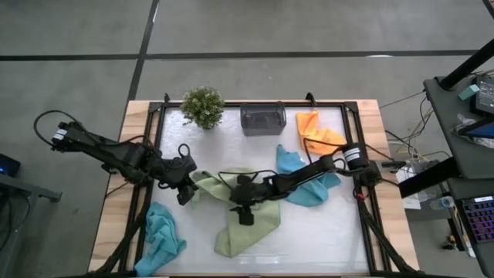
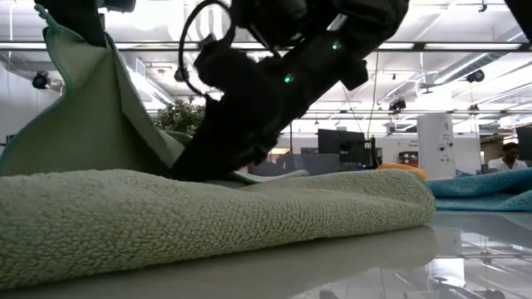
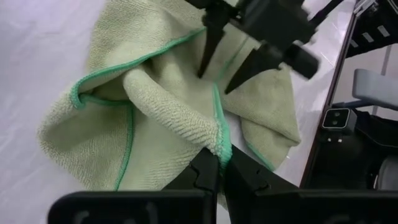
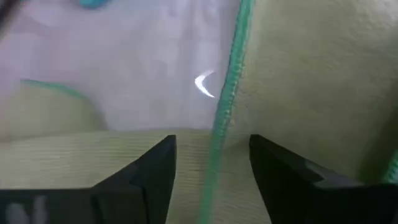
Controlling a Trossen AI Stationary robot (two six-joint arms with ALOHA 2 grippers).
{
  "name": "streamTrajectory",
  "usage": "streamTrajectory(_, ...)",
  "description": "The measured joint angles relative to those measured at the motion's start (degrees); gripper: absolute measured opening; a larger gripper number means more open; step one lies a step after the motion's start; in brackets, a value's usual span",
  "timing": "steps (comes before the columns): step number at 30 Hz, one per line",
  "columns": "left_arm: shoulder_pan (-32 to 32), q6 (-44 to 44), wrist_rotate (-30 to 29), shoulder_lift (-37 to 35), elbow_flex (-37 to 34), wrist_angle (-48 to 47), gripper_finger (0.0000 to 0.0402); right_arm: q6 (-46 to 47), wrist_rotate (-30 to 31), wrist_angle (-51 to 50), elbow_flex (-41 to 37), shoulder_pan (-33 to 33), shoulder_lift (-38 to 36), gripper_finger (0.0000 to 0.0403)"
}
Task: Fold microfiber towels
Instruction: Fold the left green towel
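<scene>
Overhead, table-level, two wrist close-ups

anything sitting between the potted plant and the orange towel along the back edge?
Yes: in the high view a small grey bin stands between the potted plant and the orange towel, apart from both.

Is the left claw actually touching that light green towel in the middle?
Touching. The left wrist view shows the left gripper pinched shut on the light green towel, its teal-stitched edge caught between the two fingertips.

Grey floor surrounds the table; ceiling strip lights glow.
</scene>
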Motion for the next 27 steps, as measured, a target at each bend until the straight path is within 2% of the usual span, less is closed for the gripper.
streamTrajectory(3,-0.02,-0.01,0.51,-0.17,0.00,0.00,0.0000,-0.05,6.84,-1.59,1.16,0.07,0.94,0.0189)
streamTrajectory(7,-0.02,-0.03,2.24,-0.21,0.00,0.00,0.0000,-1.35,13.00,-3.80,0.96,0.05,0.15,0.0169)
streamTrajectory(12,-0.02,-0.03,2.86,-0.26,0.00,-0.04,0.0000,-3.57,19.34,-8.20,0.78,0.05,-1.55,0.0109)
streamTrajectory(17,-0.02,-0.03,3.27,-0.26,0.17,-0.07,0.0000,-6.48,21.10,-11.55,0.68,0.05,-2.04,0.0022)
streamTrajectory(22,-0.02,-0.03,3.91,-0.26,0.17,-0.62,0.0000,-7.95,20.97,-12.85,0.68,0.08,-2.56,0.0013)
streamTrajectory(27,-0.02,-0.03,3.91,0.84,0.02,-2.12,0.0000,-10.05,18.91,-16.93,0.66,0.20,-4.62,0.0021)
